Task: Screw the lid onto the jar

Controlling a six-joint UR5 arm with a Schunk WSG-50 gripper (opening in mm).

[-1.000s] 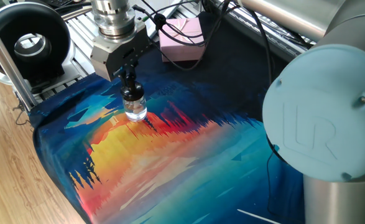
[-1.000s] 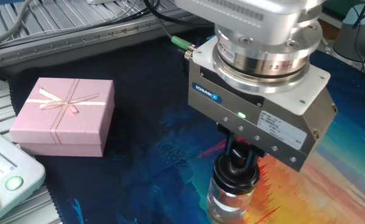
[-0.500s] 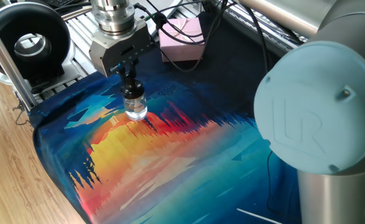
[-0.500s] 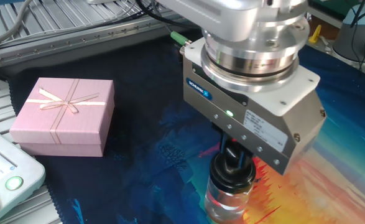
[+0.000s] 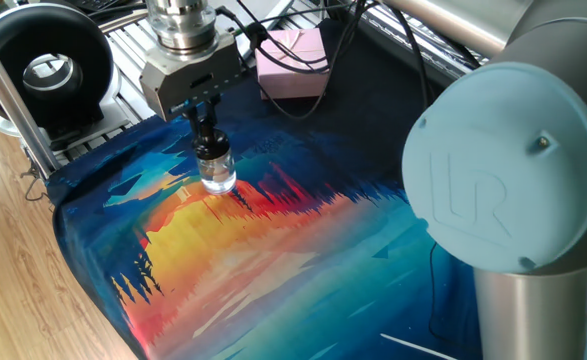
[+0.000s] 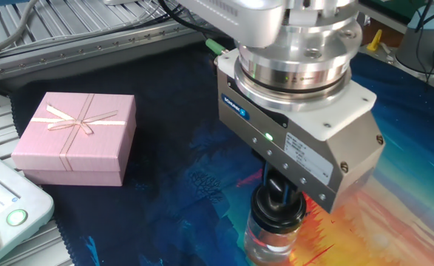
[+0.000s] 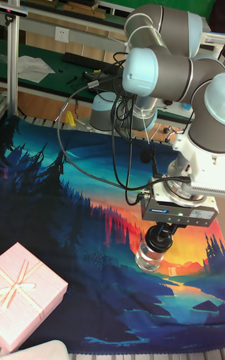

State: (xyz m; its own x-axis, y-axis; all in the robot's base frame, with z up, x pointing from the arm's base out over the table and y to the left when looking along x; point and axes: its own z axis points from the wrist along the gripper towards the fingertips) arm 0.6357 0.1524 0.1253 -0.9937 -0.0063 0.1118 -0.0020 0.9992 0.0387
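A tiny clear glass jar [image 5: 218,177] [image 6: 273,244] [image 7: 149,259] stands upright on the colourful cloth. The black lid [image 5: 211,148] [image 6: 279,208] [image 7: 157,239] sits on its neck. My gripper [image 5: 202,117] [image 6: 282,189] [image 7: 163,230] hangs straight above the jar, its dark fingers shut on the lid's knob. The gripper's grey body hides most of the fingers in the other fixed view.
A pink gift box [image 5: 293,62] [image 6: 76,138] [image 7: 25,294] lies on the cloth's dark part, well apart from the jar. A white box with a green button [image 6: 6,207] sits at the cloth's corner. Cables [image 5: 273,40] trail from the gripper over the box.
The gripper body has turned about its upright axis over the jar, with the lid held in it. The jar stays in the same spot.
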